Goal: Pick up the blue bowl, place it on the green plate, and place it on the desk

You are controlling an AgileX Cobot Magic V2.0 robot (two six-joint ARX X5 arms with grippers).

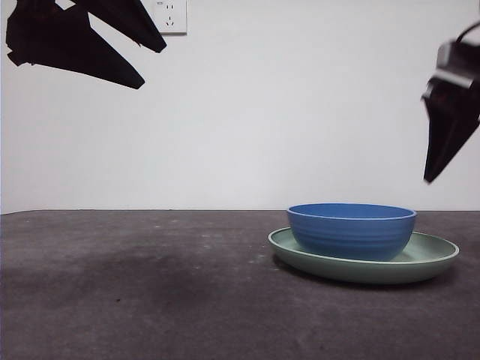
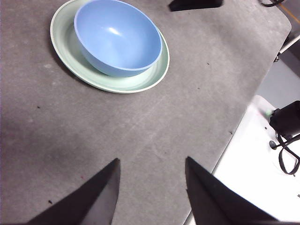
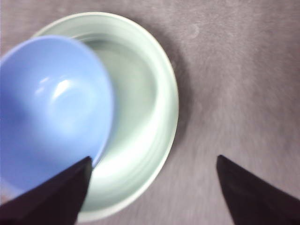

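Blue bowl [image 1: 352, 229] sits upright on the green plate [image 1: 427, 259], off-centre, on the desk [image 1: 135, 292]. I see my right gripper [image 3: 152, 183] above them, jaws spread, empty. My left gripper [image 2: 152, 185] hangs well apart, also spread, empty.

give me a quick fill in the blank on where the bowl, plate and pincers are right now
1. The blue bowl sits inside the green ____.
2. The green plate rests flat on the dark ____.
3. The left pincer hangs above bare desk with its jaws ____.
4. The right pincer is above the plate, holding ____.

Missing words: plate; desk; open; nothing
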